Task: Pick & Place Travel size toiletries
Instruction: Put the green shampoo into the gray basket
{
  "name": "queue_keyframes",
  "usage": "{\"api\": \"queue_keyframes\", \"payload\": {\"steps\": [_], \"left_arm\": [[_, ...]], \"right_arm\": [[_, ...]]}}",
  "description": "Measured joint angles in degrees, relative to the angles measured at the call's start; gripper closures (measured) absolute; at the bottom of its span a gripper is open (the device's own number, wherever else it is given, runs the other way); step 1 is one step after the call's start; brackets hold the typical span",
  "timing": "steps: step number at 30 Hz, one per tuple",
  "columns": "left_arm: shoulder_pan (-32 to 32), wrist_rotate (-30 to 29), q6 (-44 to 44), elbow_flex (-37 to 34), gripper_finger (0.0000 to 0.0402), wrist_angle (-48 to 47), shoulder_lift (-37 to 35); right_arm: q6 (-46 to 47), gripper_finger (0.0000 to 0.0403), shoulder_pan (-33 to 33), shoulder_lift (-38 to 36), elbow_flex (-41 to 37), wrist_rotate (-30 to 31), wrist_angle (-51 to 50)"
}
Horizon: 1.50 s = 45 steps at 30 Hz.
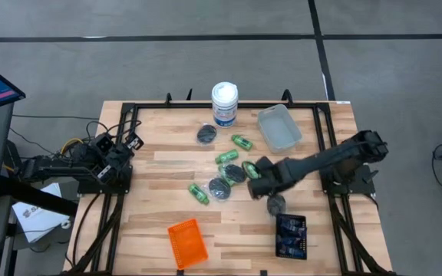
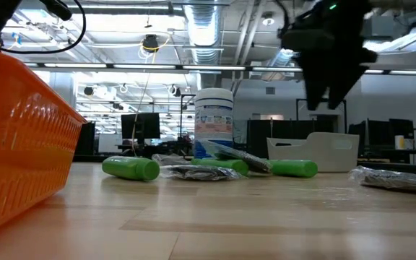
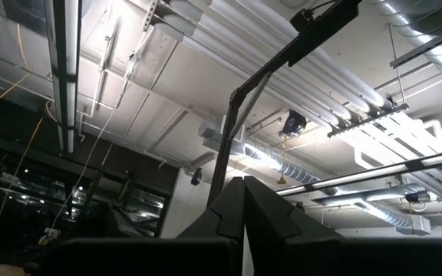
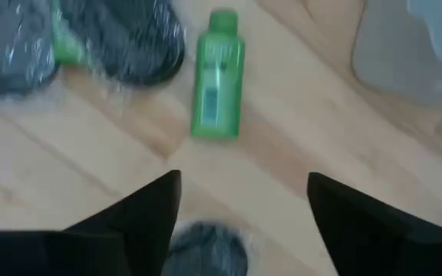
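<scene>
The right pincer (image 1: 256, 173) hangs above the middle of the wooden desk (image 1: 152, 195), its two dark fingers (image 4: 140, 211) spread wide apart with nothing between them. The travel size toiletries lie scattered around it. Just ahead of its tips a green bottle (image 4: 219, 74) lies flat on the wood, and beside that bottle sit two wrapped dark pucks (image 4: 133, 38), one overlapping another green bottle. Directly under the gap between the fingers, nearer the wrist, another wrapped puck (image 4: 206, 247) rests on the desk; from above it shows just beside the arm (image 1: 275, 204). Farther behind the pincer, toward the desk's near edge, a black tray (image 1: 291, 236) holds dark blue tubes. Beyond the bottles stand a clear tray (image 1: 278, 127) and a white canister (image 1: 224, 103), with one more puck (image 1: 206, 134) near the canister. An orange tray (image 1: 186, 243) sits well apart from the pincer at the near edge.

The left pincer (image 1: 129, 143) waits at the desk's left edge, pointing up toward the ceiling, its fingers pressed together and empty.
</scene>
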Motion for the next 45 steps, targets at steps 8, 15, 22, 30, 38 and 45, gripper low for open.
{"api": "queue_keyframes", "payload": {"steps": [8, 15, 22, 30, 38, 45], "left_arm": [[-0.02, 0.00, 0.00, 0.02, 0.0401, 0.01, 0.00], [0.00, -0.01, 0.00, 0.01, 0.0401, 0.08, 0.10], [0.00, 0.05, -0.02, 0.00, 0.0401, 0.06, 1.56], [-0.02, 0.00, -0.02, 0.02, 0.0401, 0.22, 4.45], [-0.01, -0.01, -0.02, 0.02, 0.0401, 0.20, 8.21], [-0.01, -0.01, -0.02, 0.01, 0.0401, 0.25, 11.68]], "right_arm": [[-12.56, 0.0113, -9.77, 1.23, 0.06, -2.16, 5.83], [-22.77, 0.0113, -13.88, 9.44, -0.10, -8.34, 8.88], [-30.21, 0.0113, -16.54, 17.22, 0.18, -15.55, 12.20], [-33.80, 0.0145, -18.86, 18.93, 0.20, -20.65, 13.28], [-33.92, 0.0274, -19.14, 18.34, 0.15, -20.64, 13.44], [-35.74, 0.0289, -17.51, 16.34, -0.19, -19.43, 12.88]]}}
